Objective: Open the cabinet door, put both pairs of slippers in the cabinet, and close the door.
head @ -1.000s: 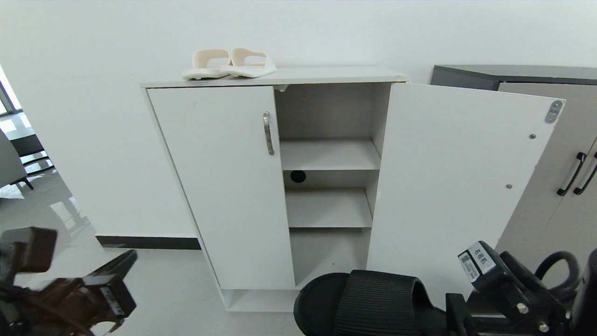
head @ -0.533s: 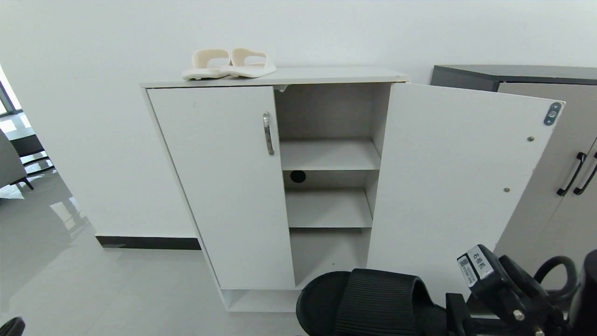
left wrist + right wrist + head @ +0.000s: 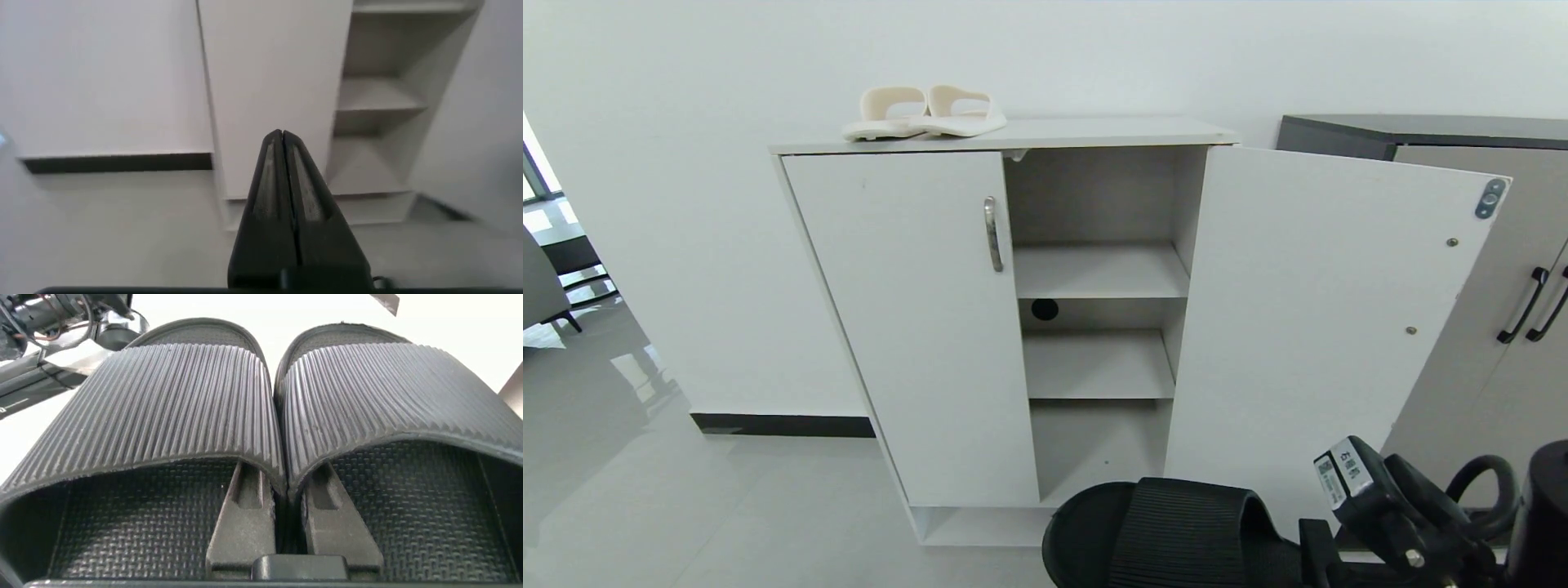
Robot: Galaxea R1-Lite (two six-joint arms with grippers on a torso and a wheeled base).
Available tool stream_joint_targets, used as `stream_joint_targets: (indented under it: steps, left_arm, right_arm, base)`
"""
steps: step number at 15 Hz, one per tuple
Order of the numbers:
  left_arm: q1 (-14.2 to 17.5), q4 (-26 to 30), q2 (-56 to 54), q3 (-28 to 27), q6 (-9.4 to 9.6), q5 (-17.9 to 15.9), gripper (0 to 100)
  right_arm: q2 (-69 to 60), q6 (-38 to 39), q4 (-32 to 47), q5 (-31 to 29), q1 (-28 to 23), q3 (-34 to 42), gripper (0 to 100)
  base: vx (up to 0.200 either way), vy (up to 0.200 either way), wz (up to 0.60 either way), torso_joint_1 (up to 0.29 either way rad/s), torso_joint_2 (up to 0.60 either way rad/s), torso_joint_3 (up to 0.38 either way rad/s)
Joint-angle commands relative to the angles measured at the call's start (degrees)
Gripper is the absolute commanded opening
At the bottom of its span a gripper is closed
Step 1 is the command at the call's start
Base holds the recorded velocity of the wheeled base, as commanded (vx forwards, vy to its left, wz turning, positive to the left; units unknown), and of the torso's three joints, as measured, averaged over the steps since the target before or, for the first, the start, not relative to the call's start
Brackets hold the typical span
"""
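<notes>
The white cabinet (image 3: 898, 327) stands against the wall with its left door shut and its right door (image 3: 1307, 327) swung open, showing bare shelves (image 3: 1098, 273). A cream pair of slippers (image 3: 927, 113) lies on the cabinet top. A black ribbed pair of slippers (image 3: 1168, 535) hangs low in front of the open side. My right gripper (image 3: 282, 502) is shut on it, one finger (image 3: 241, 518) inside each slipper, pinching their inner sides together. My left gripper (image 3: 283, 143) is shut on nothing, low above the floor, facing the shut left door (image 3: 274, 73).
A grey cabinet with black handles (image 3: 1531, 302) stands right behind the open door. A dark chair (image 3: 539, 294) sits far left. A black baseboard (image 3: 784, 425) runs along the wall, with glossy open floor (image 3: 686, 514) left of the cabinet.
My left arm has dropped out of the head view at the lower left. The right gripper with the black slippers has sunk slightly.
</notes>
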Motion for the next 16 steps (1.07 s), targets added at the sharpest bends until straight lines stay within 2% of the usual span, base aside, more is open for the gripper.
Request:
stream_joint_targets:
  steps: [1, 3, 4, 6, 8, 10, 12, 14, 16]
  left_arm:
    - [0.02, 0.53, -2.00, 0.49, 2.73, 1.27, 0]
    - [0.02, 0.45, -2.00, 0.57, -0.09, 1.63, 0]
    - [0.02, 0.36, -2.00, 0.57, -0.70, 1.98, 0]
    - [0.02, 0.36, -2.00, 0.57, -1.76, 1.80, 0]
    - [0.02, 0.36, -2.00, 0.57, -1.41, 1.71, 0]
    - [0.02, 0.36, -2.00, 0.57, -1.49, 1.71, 0]
    - [0.02, 0.36, -2.00, 0.49, -1.41, 1.63, 0]
    - [0.02, 0.36, -2.00, 0.57, -1.41, 1.71, 0]
    - [0.02, 0.36, -2.00, 0.49, -1.05, 1.71, 0]
  right_arm:
    - [0.45, 0.08, -0.03, -0.01, -0.02, -0.02, 0]
    - [1.85, 0.17, 0.06, -0.27, -0.02, -0.20, 0]
    - [5.37, 1.14, 0.06, -2.30, -0.81, -3.28, 0]
    - [15.39, 7.73, 0.24, -13.46, -1.07, -10.31, 0]
    - [28.49, 14.76, 0.59, -27.61, 0.34, -21.82, 0]
    - [37.80, 15.47, 5.77, -39.56, 0.34, -32.19, 0]
    - [44.92, 18.01, 9.73, -50.28, -0.10, -38.96, 0]
    - [48.08, 17.05, 8.59, -55.12, -1.95, -41.07, 0]
    - [52.57, 13.36, -1.26, -57.93, -3.36, -41.51, 0]
  base:
    - [0.000, 0.000, 0.00, 0.000, 0.00, 0.000]
    - [0.000, 0.000, 0.00, 0.000, 0.00, 0.000]
    - [0.000, 0.000, 0.00, 0.000, 0.00, 0.000]
    - [0.000, 0.000, 0.00, 0.000, 0.00, 0.000]
    - [0.000, 0.000, 0.00, 0.000, 0.00, 0.000]
    - [0.000, 0.000, 0.00, 0.000, 0.00, 0.000]
    - [0.000, 0.000, 0.00, 0.000, 0.00, 0.000]
    - [0.000, 0.000, 0.00, 0.000, 0.00, 0.000]
    - [0.000, 0.000, 0.00, 0.000, 0.00, 0.000]
